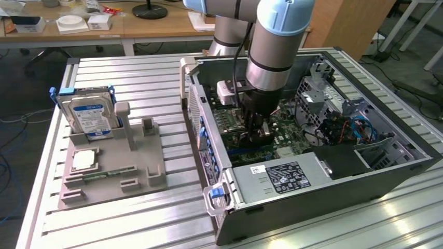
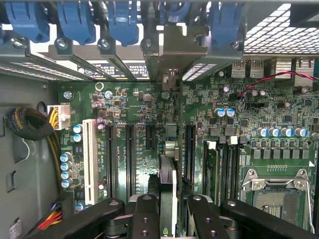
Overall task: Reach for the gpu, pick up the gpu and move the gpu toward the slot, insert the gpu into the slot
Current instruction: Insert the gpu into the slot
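Down inside the open computer case [image 1: 387,171], my gripper [image 1: 258,136] hangs just above the green motherboard [image 1: 291,136]. In the wrist view my gripper [image 2: 169,211] is shut on the gpu [image 2: 168,174], which I see edge-on between the black fingers [image 2: 145,216]. Its silver end bracket [image 2: 172,47] reaches the case's rear wall. The card stands upright between two long black connectors [image 2: 130,159] [image 2: 189,149]. It covers most of the slot beneath it, so I cannot tell whether its edge touches the slot.
A square processor socket [image 2: 274,191] and memory slots [image 2: 224,164] lie beside the card. A cable bundle [image 2: 30,124] and blue latches [image 2: 75,20] line the case walls. Outside the case, a grey fixture [image 1: 111,161] holds a hard drive [image 1: 90,114].
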`<state>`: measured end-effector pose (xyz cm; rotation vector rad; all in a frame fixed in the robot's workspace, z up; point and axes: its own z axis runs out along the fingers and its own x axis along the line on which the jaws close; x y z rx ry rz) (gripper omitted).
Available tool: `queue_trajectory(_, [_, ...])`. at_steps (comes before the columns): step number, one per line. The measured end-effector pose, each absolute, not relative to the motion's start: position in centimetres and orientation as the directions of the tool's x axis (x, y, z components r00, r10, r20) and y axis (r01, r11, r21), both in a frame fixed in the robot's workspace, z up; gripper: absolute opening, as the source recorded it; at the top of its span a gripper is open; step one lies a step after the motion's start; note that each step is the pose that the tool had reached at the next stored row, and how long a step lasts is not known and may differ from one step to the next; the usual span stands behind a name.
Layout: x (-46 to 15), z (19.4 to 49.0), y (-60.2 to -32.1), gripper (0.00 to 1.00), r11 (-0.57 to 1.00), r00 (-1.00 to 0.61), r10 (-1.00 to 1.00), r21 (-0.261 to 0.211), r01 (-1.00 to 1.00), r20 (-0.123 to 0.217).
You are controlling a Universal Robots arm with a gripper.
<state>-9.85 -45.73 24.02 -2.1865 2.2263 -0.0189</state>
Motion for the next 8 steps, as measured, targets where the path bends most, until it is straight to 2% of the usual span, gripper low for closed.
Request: queue_trajectory(8, [-9.85, 23.72, -45.74, 0.26, 0.018, -0.018, -1.000, -0.023, -1.000, -0.006])
